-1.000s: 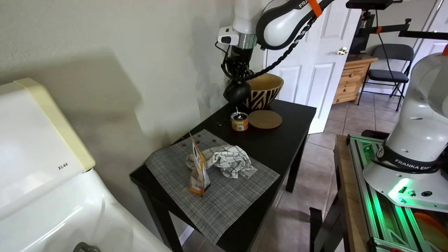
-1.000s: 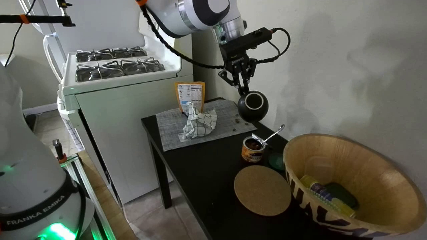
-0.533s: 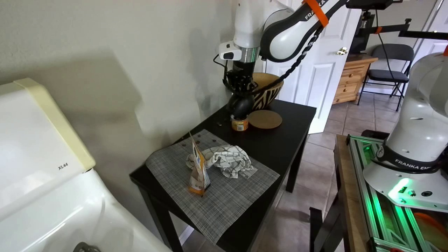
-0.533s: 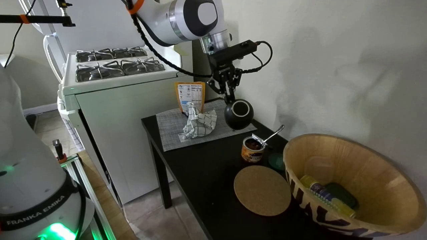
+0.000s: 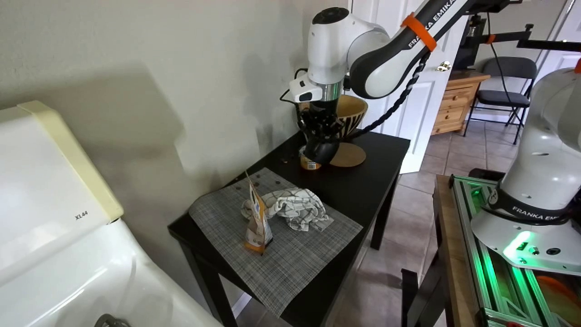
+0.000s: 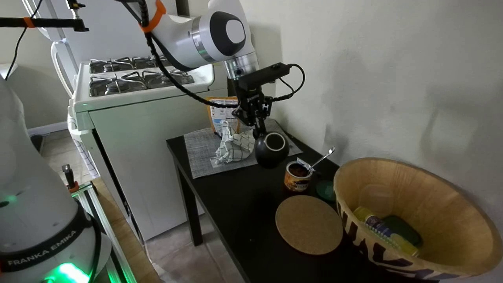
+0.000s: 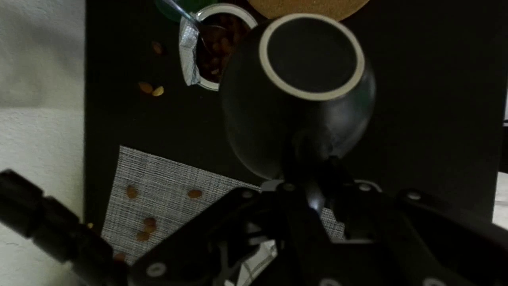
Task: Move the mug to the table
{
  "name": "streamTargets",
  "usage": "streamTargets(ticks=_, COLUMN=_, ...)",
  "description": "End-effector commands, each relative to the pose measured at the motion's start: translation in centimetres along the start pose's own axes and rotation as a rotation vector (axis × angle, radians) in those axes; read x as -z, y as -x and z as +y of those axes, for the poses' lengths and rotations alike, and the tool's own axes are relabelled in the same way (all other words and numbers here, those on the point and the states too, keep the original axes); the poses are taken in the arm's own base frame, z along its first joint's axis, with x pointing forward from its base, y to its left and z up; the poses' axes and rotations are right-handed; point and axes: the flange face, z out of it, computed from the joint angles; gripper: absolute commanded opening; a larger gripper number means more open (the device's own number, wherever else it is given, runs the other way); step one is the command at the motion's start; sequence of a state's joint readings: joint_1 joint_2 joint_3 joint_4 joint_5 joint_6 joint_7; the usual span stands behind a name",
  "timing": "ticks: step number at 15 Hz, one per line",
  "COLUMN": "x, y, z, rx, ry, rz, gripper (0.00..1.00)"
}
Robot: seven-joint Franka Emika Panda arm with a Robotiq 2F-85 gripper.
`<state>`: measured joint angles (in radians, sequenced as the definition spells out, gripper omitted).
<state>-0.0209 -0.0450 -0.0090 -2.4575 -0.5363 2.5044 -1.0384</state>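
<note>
The dark rounded mug [image 6: 271, 151] hangs tilted in the air, its pale-ringed base turned to the camera; its opening is hidden. It also shows in an exterior view [image 5: 321, 152] and fills the middle of the wrist view [image 7: 297, 119]. My gripper [image 7: 309, 171] is shut on the mug's handle; the fingertips are dark. In an exterior view the gripper [image 6: 259, 131] is above and beside the mug. The black side table [image 6: 255, 208] is below, with a grey placemat [image 5: 290, 272] at its end near the stove. The exact gap to the tabletop is hard to tell.
An open can with a spoon [image 6: 297, 177] stands close to the mug. A round cork mat [image 6: 309, 225], a green lid [image 6: 325, 190] and a striped basket [image 6: 416, 196] are on the table. A checked cloth [image 5: 299, 206] and an upright pouch [image 5: 258, 225] are on the placemat. The wall borders one side.
My gripper has lowered with the mug still held and moved away from the wall. The mug has come down beside the can. The table's other things have not moved.
</note>
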Motion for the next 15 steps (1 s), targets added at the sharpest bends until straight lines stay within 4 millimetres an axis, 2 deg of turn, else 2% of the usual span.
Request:
streamTargets(ticks=1, x=-0.2, y=-0.4, z=-1.3, rx=0.054, ry=-0.006, rz=-0.055, gripper=0.06)
streamTargets(ticks=11, x=-2.8, y=-1.1, z=-4.2, rx=0.207, ry=-0.112, rz=-0.197, gripper=0.06)
streamTargets(ticks=12, x=-3.1, y=-0.9, z=-3.8, rx=0.181, ry=-0.104, rz=-0.155, gripper=0.06)
streamTargets(ticks=13, x=-3.3, y=-1.0, z=-3.9, rx=0.182, ry=-0.110, rz=-0.157, gripper=0.22)
streamTargets(ticks=15, x=-3.5, y=-1.0, z=-4.0, rx=0.184, ry=-0.116, rz=-0.156, gripper=0.22)
